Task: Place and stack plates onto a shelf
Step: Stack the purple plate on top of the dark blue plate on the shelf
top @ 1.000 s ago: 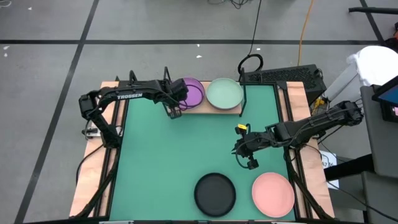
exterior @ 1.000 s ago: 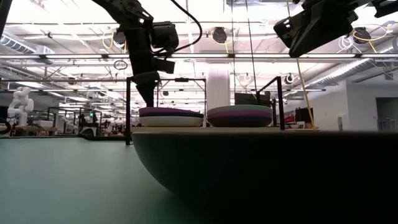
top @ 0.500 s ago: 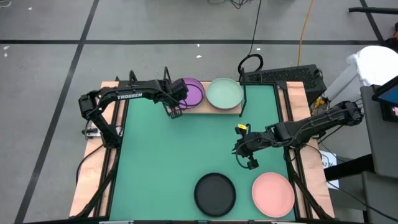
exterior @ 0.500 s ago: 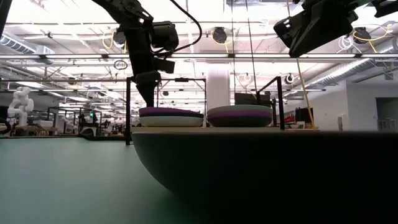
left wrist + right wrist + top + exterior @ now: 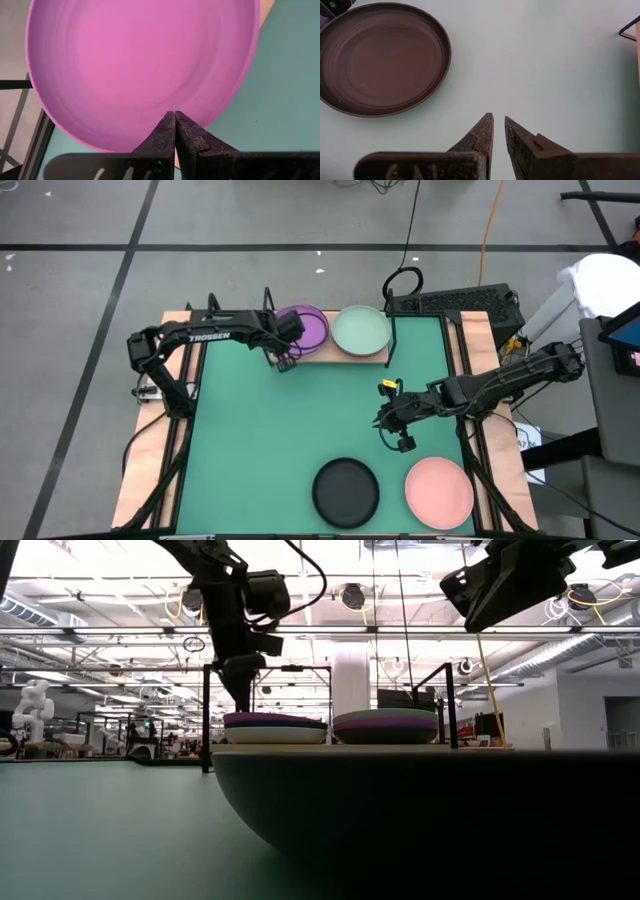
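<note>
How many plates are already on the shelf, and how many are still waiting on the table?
Two stacks stand on the shelf, topped by a purple plate and a mint plate. The left gripper, jaws shut, is at the purple plate's edge. The black plate and pink plate remain on the table; the right gripper holds nothing.

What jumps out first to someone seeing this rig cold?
Two plate stacks on the shelf at the table's far edge: purple plate topping the left stack, pale mint plate topping the right. The left end effector, shut, hangs at the purple plate's near rim. On the near edge lie a black plate and a salmon pink plate, with the right end effector above the green mat between them.
</note>
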Motion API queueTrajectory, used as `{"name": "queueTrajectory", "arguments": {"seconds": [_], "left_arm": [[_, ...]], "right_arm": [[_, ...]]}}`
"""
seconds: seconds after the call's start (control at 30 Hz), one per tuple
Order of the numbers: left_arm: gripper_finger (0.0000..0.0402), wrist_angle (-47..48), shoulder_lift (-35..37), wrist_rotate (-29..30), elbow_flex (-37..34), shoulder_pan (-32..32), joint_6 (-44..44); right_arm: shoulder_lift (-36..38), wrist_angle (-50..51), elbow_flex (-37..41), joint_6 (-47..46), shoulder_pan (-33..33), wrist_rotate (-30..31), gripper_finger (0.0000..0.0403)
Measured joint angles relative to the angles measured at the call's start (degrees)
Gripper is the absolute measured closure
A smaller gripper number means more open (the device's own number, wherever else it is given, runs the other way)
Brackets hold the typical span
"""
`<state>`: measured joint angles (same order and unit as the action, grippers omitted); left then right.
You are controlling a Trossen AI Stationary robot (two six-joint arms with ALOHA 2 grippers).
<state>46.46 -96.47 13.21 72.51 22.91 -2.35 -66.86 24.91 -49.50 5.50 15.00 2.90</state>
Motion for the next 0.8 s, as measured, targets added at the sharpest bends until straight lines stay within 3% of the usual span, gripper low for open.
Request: {"name": "queueTrajectory", "arguments": {"seconds": [0.8], "left_arm": [[0.0399,-1.2,-1.3,2.8,-0.1,-2.0,-3.6]], "right_arm": [[0.0,-0.3,0.0,1.9,0.0,0.0,0.0371]]}}
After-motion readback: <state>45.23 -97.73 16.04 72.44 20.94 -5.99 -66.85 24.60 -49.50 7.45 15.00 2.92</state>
